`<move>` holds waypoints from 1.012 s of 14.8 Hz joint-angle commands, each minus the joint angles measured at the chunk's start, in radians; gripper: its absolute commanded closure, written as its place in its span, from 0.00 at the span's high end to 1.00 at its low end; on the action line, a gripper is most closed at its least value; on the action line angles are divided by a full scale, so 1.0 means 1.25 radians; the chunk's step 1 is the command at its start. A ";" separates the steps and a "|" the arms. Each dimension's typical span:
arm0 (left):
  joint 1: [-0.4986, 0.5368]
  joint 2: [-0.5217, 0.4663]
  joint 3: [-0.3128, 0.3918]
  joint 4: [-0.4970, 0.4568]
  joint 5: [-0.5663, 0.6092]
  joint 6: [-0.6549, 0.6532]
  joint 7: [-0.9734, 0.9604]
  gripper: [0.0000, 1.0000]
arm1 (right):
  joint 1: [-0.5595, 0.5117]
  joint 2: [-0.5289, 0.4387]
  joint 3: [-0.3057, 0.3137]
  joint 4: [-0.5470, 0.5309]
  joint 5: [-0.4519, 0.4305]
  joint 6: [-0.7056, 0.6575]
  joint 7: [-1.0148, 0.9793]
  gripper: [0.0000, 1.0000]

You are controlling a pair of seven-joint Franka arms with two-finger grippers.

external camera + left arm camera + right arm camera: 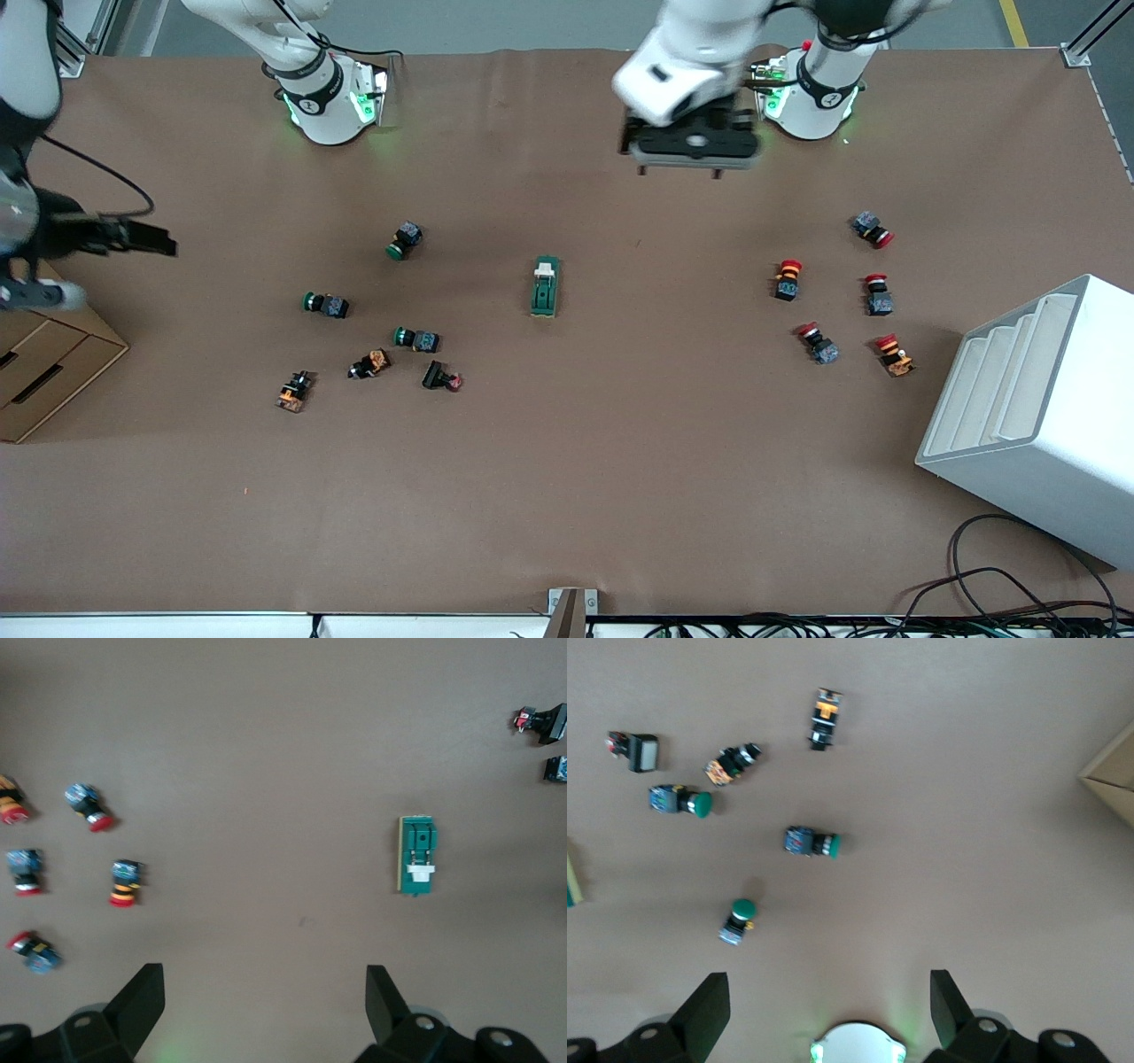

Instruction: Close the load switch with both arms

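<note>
Fingers of both black two-finger grippers are spread wide and hold nothing; the left gripper [266, 1010] hangs over bare brown table near its own base, the right gripper [830, 1014] hangs over the table near the edge at the right arm's end, beside a cardboard box [40, 363]; both seem poised high before any approach. Small dark-green rectangular load switch [545, 287], cream lever at the end toward the robot bases, lies flat mid-table between the arms, untouched, with open space around it; green-capped push-buttons [407, 240] cluster toward the right arm's end, red-capped push-buttons [788, 279] toward the left arm's end, beside a white stepped bin [1045, 461]; nothing appears to block either descent.
</note>
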 commanded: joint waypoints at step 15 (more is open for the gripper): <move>-0.454 0.467 -0.004 -0.143 0.773 0.245 -1.029 0.99 | 0.403 0.063 0.037 -0.449 0.434 0.733 0.563 1.00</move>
